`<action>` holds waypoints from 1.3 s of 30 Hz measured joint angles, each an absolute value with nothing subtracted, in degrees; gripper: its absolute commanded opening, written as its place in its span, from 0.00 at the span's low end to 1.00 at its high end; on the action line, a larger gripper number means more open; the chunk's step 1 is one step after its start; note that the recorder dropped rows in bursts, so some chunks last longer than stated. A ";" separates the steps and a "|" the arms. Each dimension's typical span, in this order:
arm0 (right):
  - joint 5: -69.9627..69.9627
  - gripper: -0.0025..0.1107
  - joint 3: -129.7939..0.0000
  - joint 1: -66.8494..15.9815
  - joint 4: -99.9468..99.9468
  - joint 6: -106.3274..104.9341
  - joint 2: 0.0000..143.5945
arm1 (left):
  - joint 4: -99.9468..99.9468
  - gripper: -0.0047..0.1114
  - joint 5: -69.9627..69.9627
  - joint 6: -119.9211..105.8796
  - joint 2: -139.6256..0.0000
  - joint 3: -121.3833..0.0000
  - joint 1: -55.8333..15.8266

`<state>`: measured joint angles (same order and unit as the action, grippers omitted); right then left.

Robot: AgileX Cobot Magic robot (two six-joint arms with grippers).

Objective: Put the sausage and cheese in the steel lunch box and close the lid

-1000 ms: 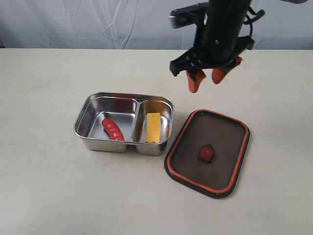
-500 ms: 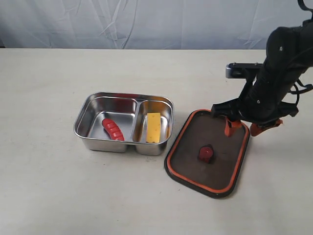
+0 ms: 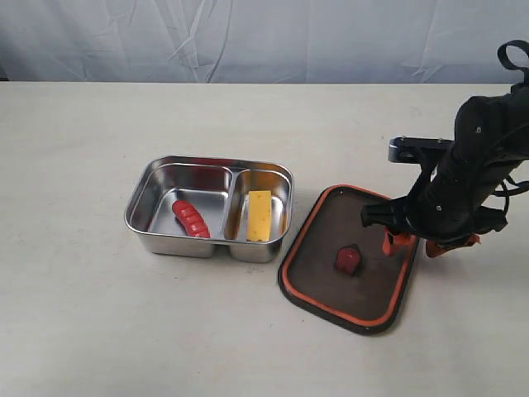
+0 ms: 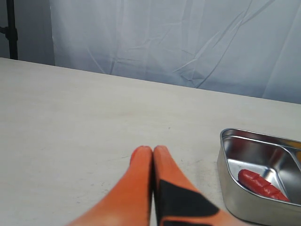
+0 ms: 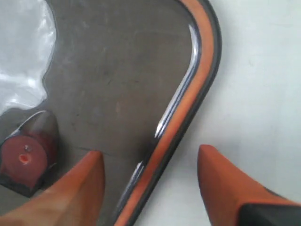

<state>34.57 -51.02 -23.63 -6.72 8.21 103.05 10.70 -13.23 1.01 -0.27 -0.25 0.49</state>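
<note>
The steel lunch box (image 3: 153,184) stands open on the table. The red sausage (image 3: 191,218) lies in its left compartment and the yellow cheese (image 3: 259,215) in its right one. Upturned on the table to the box's right is the dark lid (image 3: 331,227), showing its orange rim and red centre valve (image 3: 347,260). My right gripper (image 3: 418,243) is open and straddles the lid's right edge (image 5: 176,125), one finger over the lid, the other over the table. In the left wrist view my left gripper (image 4: 153,151) is shut and empty, with the box (image 4: 225,162) and sausage (image 4: 261,183) close by.
The pale table (image 3: 91,314) ends at a grey cloth backdrop (image 3: 207,37) along its far edge. Nothing else stands on the table.
My right arm has swung from beyond the lid's far end down to the lid's right edge and dropped lower, its jaws staying open. Box, sausage, cheese and lid have not moved.
</note>
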 measured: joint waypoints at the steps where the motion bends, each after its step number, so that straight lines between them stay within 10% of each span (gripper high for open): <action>1: 34.43 0.52 -50.78 -23.63 -6.72 8.30 103.05 | 10.70 0.04 -13.23 1.01 -0.27 -0.25 0.49; 7: 34.27 0.50 -50.66 -23.63 -6.72 8.49 105.96 | 10.70 0.04 -13.23 1.01 -0.27 -0.25 0.49; 13: 34.76 0.02 -50.66 -23.63 -6.61 8.92 106.23 | 10.70 0.04 -13.23 1.01 -0.27 -0.25 0.49; 39: 45.34 0.01 -50.53 -23.63 7.95 10.85 87.65 | 10.59 0.04 -13.35 1.01 -0.27 -0.25 0.49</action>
